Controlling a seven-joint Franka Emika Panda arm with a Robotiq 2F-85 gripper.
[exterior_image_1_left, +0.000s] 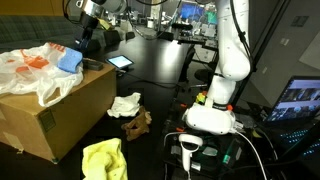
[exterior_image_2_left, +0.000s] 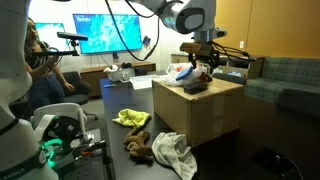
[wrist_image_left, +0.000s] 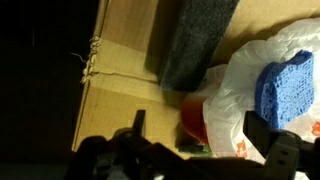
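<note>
the gripper hangs over the top of a cardboard box with its jaws spread wide and nothing between them; in the wrist view the two fingers frame bare cardboard and the rim of a bag, touching neither. in both exterior views the arm comes down from above, so the gripper points straight at the box top rather than at its side, which suits things that lie flat. nearest to it is a grey oblong block, lying flat on the cardboard near one corner of the box; it looks firm and straight-sided, with one edge running close to the fold of the box flap. just beside it, and partly against it, a crumpled white plastic bag covers part of the box top and spills over one edge, its slack folds holding nothing in shape. a blue sponge rests on those folds and is cradled by them, which seems to be what keeps it from sliding. an orange-red patch shows at the bag's rim; whether it is print or something inside cannot be told. the box itself stands on a dark table, and off its top, near its foot, lie a yellow cloth, a white cloth and a brown thing, all well apart from the gripper.
</note>
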